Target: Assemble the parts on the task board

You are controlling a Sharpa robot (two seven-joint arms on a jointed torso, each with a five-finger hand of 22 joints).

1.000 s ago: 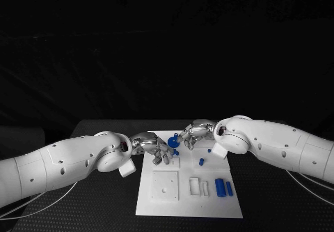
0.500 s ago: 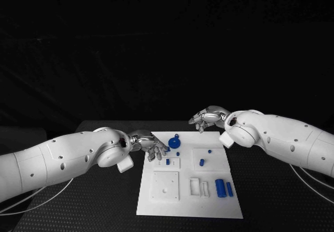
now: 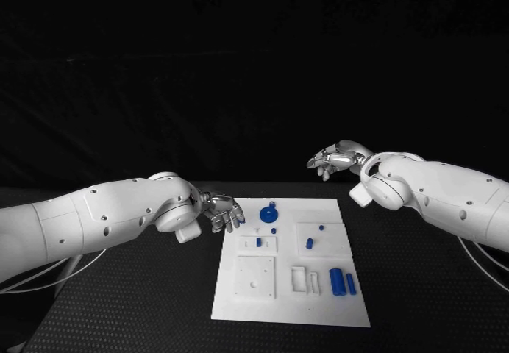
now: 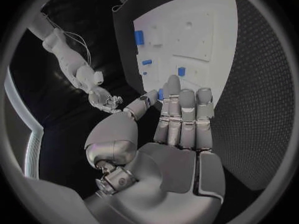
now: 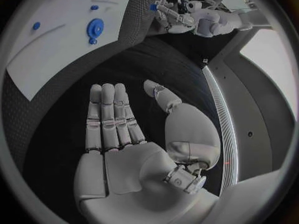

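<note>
The flat white task board [image 3: 254, 298] carries a round blue disc [image 3: 269, 215] and small blue cylinders [image 3: 337, 282], just beside the left hand [image 3: 222, 213]. Of the silver hands, the left holds a small blue piece and the right holds nothing, fingers straight, above the black textured table [image 3: 138, 301].

My left hand [image 3: 221, 213] crowds the white board's [image 3: 292, 309] far left edge; my right hand [image 3: 337, 159] hangs clear, leaving that side unblocked.

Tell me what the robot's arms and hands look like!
Both arms are smooth, rounded white shells dotted with small dark holes. The left hand and right hand are shiny silver metal with jointed fingers. Thin pale cables trail beneath the arms.
</note>
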